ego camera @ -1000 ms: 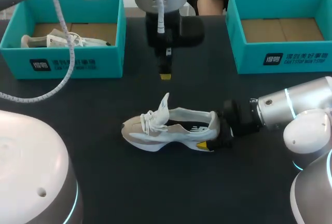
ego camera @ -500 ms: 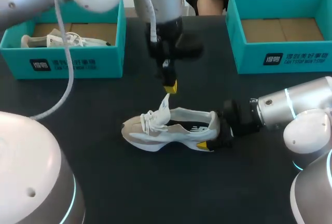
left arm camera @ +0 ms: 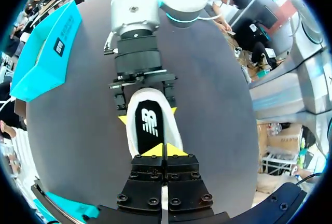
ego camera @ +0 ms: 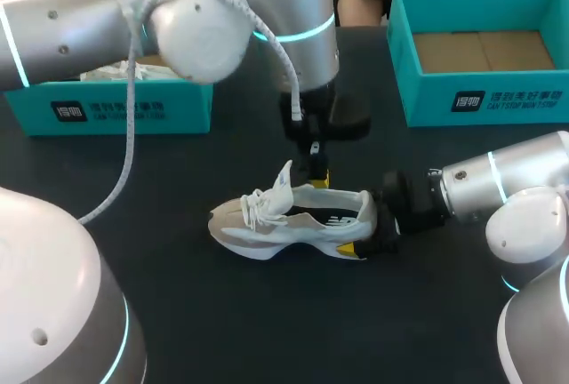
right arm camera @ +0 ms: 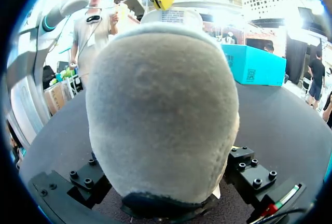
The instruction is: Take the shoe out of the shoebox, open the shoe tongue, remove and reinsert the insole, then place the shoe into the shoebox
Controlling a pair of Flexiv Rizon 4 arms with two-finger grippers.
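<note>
Shoe [ego camera: 293, 220] lies mid-frame on table [ego camera: 178, 313], toe left, well apart from shoebox [ego camera: 484, 100] at upper right. My right end effector [ego camera: 364, 226] clamps heel from right, one finger each side, likely to steady shoe for insole work. Tongue [ego camera: 283, 180] stands up, leaving opening exposed. My left end effector [ego camera: 317, 176], tips pressed together with nothing between, hangs just right of tongue, over insole [left arm camera: 150, 123]; probably about to dig in. Versus second ago: left arm has dropped from upper middle to shoe collar; right arm and shoe unmoved.
</note>
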